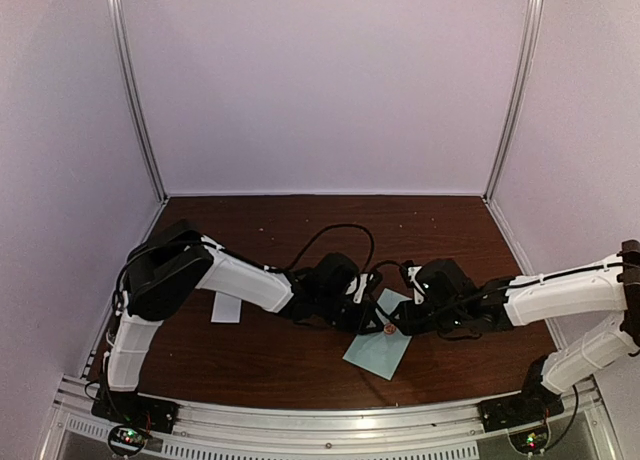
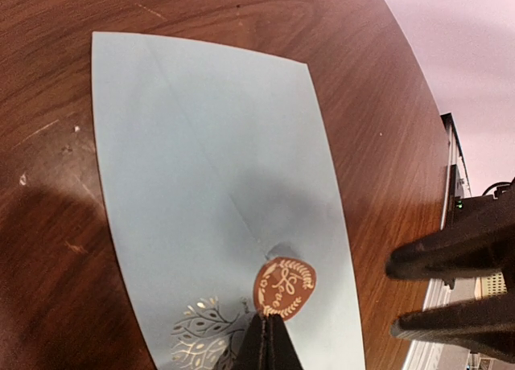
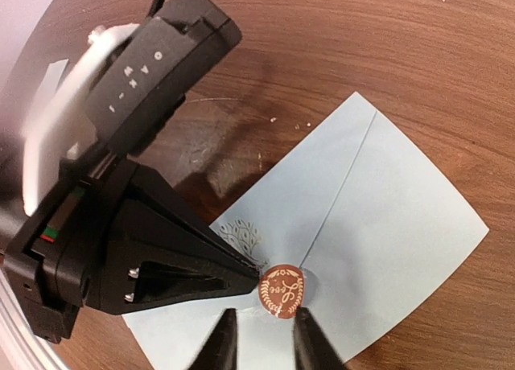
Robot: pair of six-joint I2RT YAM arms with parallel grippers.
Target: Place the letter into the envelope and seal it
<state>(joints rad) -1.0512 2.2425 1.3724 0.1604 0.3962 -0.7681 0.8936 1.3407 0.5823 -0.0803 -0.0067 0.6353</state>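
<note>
Right wrist: on envelope (image 3: 386, 201) near table's (image 3: 402, 48) front edge, left gripper (image 3: 256, 278) pressed together at brown seal (image 3: 282, 289), right gripper (image 3: 264, 342) slightly spread alongside, pinching nothing.

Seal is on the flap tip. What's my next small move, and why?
Probably lower the right gripper and press the seal flat. It sits on the flap tip of the envelope, but the shut left gripper touches only its edge, and a shadow by its rim suggests it isn't fully down. The right fingers, slightly apart, are right beside it.
</note>
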